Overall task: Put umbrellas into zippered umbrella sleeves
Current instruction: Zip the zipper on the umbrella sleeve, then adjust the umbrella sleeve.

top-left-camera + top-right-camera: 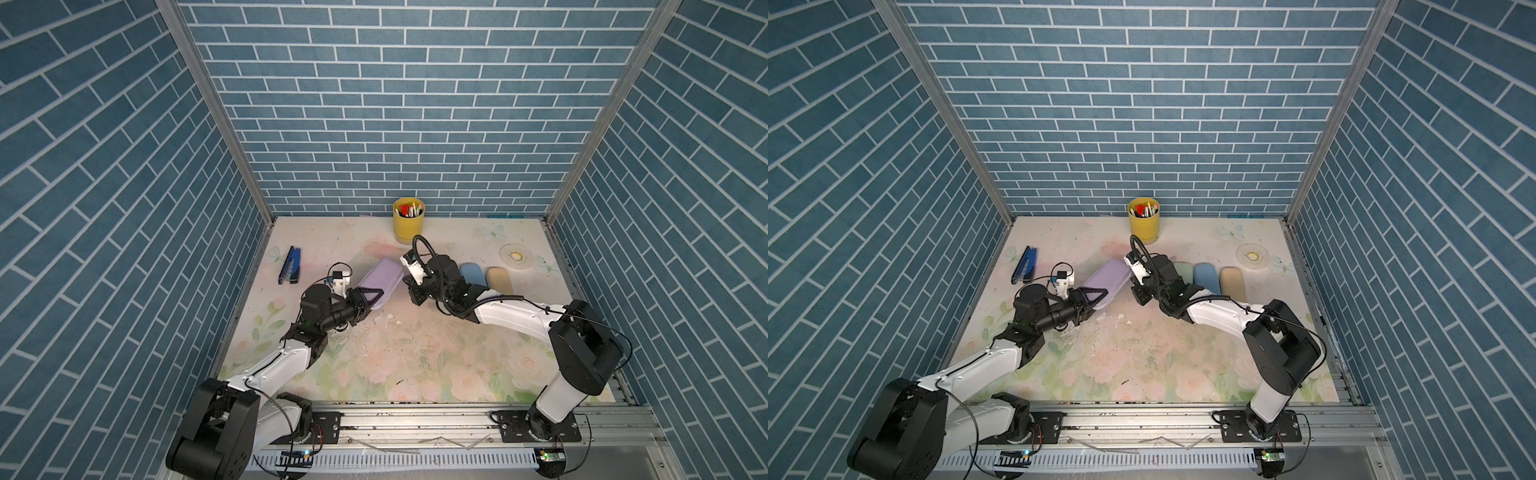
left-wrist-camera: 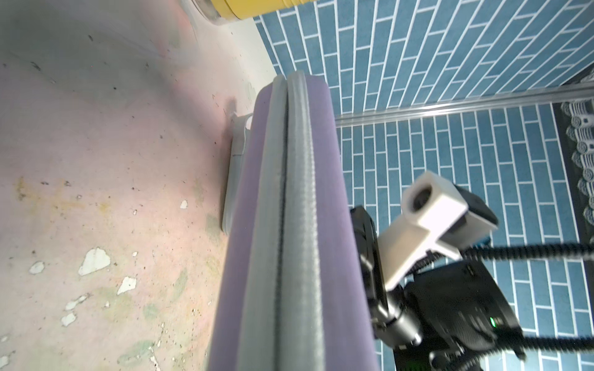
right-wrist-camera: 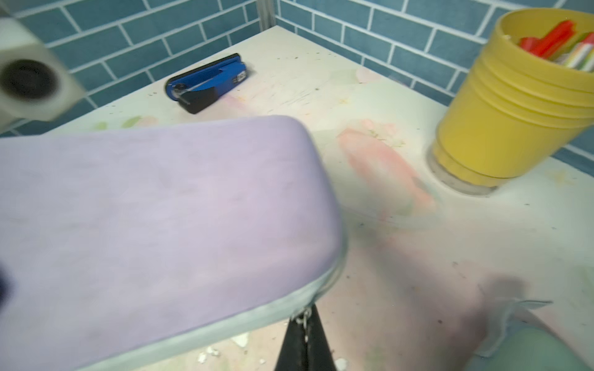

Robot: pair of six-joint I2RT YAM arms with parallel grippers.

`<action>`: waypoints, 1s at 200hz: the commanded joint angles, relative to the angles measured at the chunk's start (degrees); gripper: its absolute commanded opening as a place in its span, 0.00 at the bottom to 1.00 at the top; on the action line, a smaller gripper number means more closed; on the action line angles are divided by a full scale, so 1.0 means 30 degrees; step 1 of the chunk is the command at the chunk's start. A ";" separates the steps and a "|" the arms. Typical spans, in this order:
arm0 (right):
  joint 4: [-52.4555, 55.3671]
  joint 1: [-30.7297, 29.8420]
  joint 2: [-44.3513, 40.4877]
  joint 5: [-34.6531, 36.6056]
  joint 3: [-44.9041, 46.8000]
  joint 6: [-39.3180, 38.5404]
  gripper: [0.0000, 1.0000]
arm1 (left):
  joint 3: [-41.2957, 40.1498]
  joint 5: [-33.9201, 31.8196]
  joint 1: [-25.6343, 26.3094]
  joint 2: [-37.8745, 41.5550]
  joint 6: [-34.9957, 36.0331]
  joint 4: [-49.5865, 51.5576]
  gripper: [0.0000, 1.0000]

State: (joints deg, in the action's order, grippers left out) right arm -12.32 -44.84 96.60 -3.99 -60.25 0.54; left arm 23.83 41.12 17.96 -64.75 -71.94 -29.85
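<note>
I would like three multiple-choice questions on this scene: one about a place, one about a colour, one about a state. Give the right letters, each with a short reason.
1. Where does the yellow pen cup stand?
A. by the back wall
B. at the front edge
C. between the arms' bases

2. What colour is the sleeve in the left gripper?
A. tan
B. lilac
C. light blue

3. How are the jaws of the right gripper?
A. wide open
B. shut on the sleeve's zipper pull
C. shut on a pen

Key: 1 A, both top views show it at the wall's foot; 2 B, the case between its jaws is lilac; 3 B, the right wrist view shows the pull pinched.
</note>
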 commanded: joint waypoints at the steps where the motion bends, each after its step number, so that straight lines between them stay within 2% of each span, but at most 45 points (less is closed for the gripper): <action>1: -0.0127 0.0953 0.0690 0.1999 -0.1281 -0.1900 0.00 | 0.1067 0.2715 -0.0279 0.0866 0.2048 0.2164 0.18; 19: 0.0493 0.1403 0.0878 0.1405 -0.2171 -0.2310 0.00 | 0.1512 0.3840 -0.0516 0.0735 0.2860 0.3609 0.17; 43: 0.2854 0.1411 0.0157 -0.1381 -0.2568 -0.2179 0.00 | 0.2100 0.4377 -0.1064 0.0523 0.3888 0.3856 0.17; 56: 0.4725 0.1588 -0.0287 -0.1543 -0.2549 -0.1479 0.28 | 0.2466 0.4564 -0.1389 0.0474 0.4637 0.4256 0.17; 70: 0.6690 0.2643 -0.0837 -0.2564 -0.2583 0.0454 0.47 | 0.2759 0.4737 -0.1658 0.0382 0.5276 0.4436 0.18; 77: 0.7146 0.3532 -0.1159 -0.4204 -0.2476 0.1891 0.54 | 0.2910 0.4914 -0.1706 0.0256 0.5556 0.4521 0.19; 87: 0.7232 0.4709 -0.1426 -0.7785 -0.2390 0.4147 0.66 | 0.3136 0.5100 -0.1708 0.0010 0.5988 0.4686 0.20; 100: 0.6402 0.5439 -0.1102 -1.2075 -0.2431 0.6836 0.74 | 0.3271 0.5461 -0.1682 -0.0306 0.6036 0.4356 0.21; 116: 0.6415 0.5456 0.0047 -1.5319 -0.3434 0.8537 0.76 | 0.3482 0.5886 -0.1618 -0.0574 0.6199 0.4105 0.22; 132: 0.6507 0.5455 0.1361 -1.6892 -0.4473 0.9523 0.76 | 0.3667 0.6090 -0.1435 -0.0636 0.6442 0.4105 0.23; 171: 0.7578 0.4899 0.3738 -1.9307 -0.6841 0.9901 0.76 | 0.3801 0.6623 -0.1034 -0.1095 0.6663 0.3724 0.22; 200: 0.8305 0.4492 0.4943 -2.0957 -0.7744 0.9695 0.70 | 0.3955 0.7224 -0.1005 -0.1403 0.6575 0.3094 0.20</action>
State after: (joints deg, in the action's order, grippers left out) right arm 8.69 -30.52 108.90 -58.59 -80.93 28.29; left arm 32.93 59.00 14.61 -68.86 -54.13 -14.92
